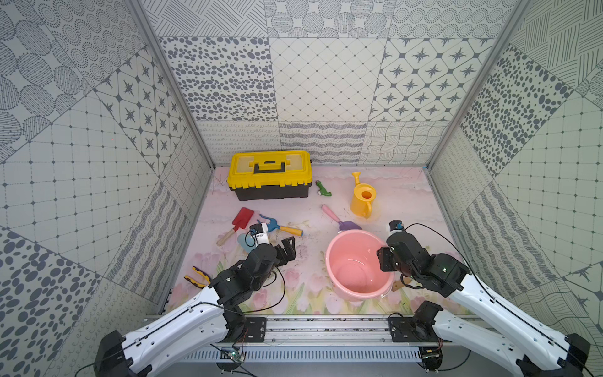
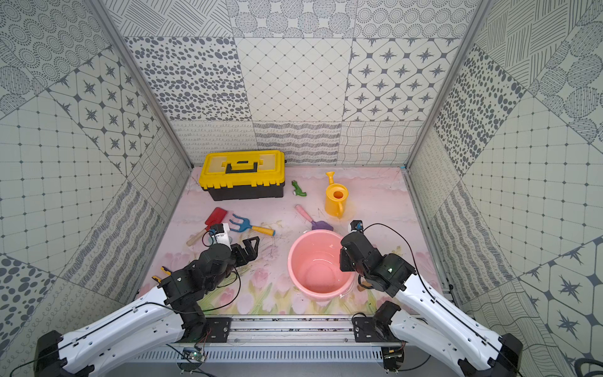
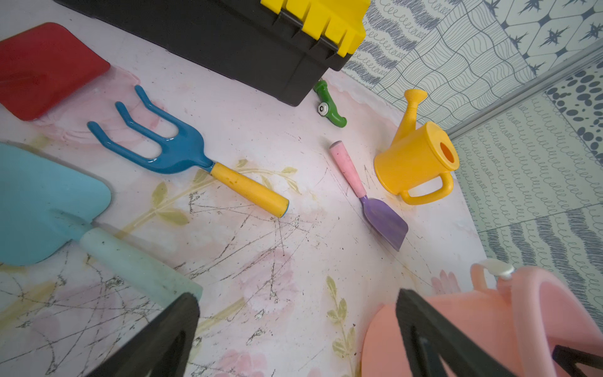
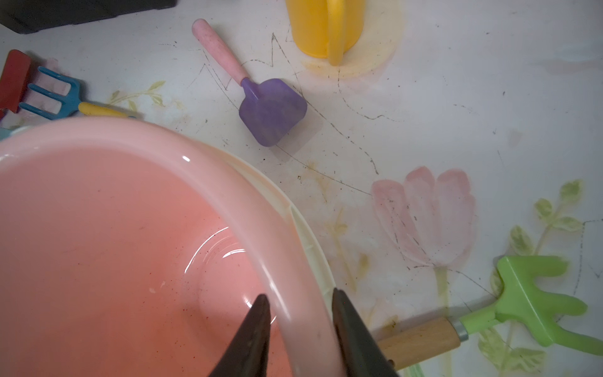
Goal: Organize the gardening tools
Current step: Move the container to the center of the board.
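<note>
1. Right gripper (image 4: 298,292): my fingers (image 4: 254,336) straddle the rim of the pink bucket (image 4: 195,150), one inside and one outside, drawn in close. The rim is blurred there, so I can't tell if they're actually biting on it. My guess at the reason is to grip the bucket so I can move it.
2. The light green rake (image 4: 528,303) lies just beside the outer finger. Its wooden handle end points toward the bucket and its tines point away, toward the right edge of the desk (image 1: 306,209). In both top views only the handle tip peeks out.
3. Left gripper (image 3: 295,295): the fingers are wide apart and holding nothing, hovering over bare desk between the bucket and the light blue trowel (image 3: 49,202). The trowel's pale handle end sits right at one finger and its blade points toward the left edge. To me it looks lined up for that handle.
4. Further out is the blue rake (image 1: 277,225), with its long axis roughly across the desk, tines left and yellow handle right. The red spade (image 1: 243,217) is just beside it, blade toward the back edge and wooden handle toward the front left corner.
5. The purple spade (image 1: 341,219) is mid-desk. Its blade sits near the bucket's back rim and its pink handle angles back-left toward the toolbox (image 1: 269,174).
6. The bucket is empty, so I'd say the sorting hasn't really started.
</note>
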Tool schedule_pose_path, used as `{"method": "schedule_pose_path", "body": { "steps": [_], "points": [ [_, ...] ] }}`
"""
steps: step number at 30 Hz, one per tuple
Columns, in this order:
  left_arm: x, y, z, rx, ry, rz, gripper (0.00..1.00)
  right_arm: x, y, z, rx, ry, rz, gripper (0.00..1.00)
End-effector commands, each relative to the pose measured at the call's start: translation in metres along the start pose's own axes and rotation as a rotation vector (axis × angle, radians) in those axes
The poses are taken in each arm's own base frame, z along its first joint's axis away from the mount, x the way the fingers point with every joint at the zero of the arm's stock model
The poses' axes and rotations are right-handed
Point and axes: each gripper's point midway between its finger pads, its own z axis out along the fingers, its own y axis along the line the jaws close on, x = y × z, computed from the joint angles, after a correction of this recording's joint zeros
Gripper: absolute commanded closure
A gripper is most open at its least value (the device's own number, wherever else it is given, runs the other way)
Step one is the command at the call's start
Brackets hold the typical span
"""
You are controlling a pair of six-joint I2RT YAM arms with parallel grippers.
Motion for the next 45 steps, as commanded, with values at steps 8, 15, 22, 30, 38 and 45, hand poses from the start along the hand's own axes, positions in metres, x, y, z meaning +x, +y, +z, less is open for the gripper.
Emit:
{"method": "schedule_pose_path", "body": {
  "steps": [8,15,22,30,38,45],
  "points": [
    [-0.009,0.003,-0.012,0.007,-0.052,0.007,0.0,-0.074,0.051,0.029,0.003,-0.114,-0.011,0.9],
    [-0.009,0.004,-0.014,0.008,-0.057,0.006,0.01,-0.128,0.065,0.063,0.026,-0.14,0.017,0.93],
    [-0.01,0.004,-0.015,0.007,-0.058,0.011,0.0,-0.158,0.084,0.108,0.026,-0.106,0.035,0.93],
    [-0.008,0.003,-0.014,0.008,-0.055,0.013,0.01,-0.182,0.113,0.138,-0.016,-0.106,0.077,0.92],
    [-0.008,0.004,-0.013,0.002,-0.057,0.016,0.0,-0.2,0.115,0.157,0.018,-0.129,0.095,0.87],
    [-0.007,0.004,-0.012,-0.002,-0.055,0.023,0.01,-0.204,0.117,0.155,-0.001,-0.131,0.093,0.75]
  ]
}}
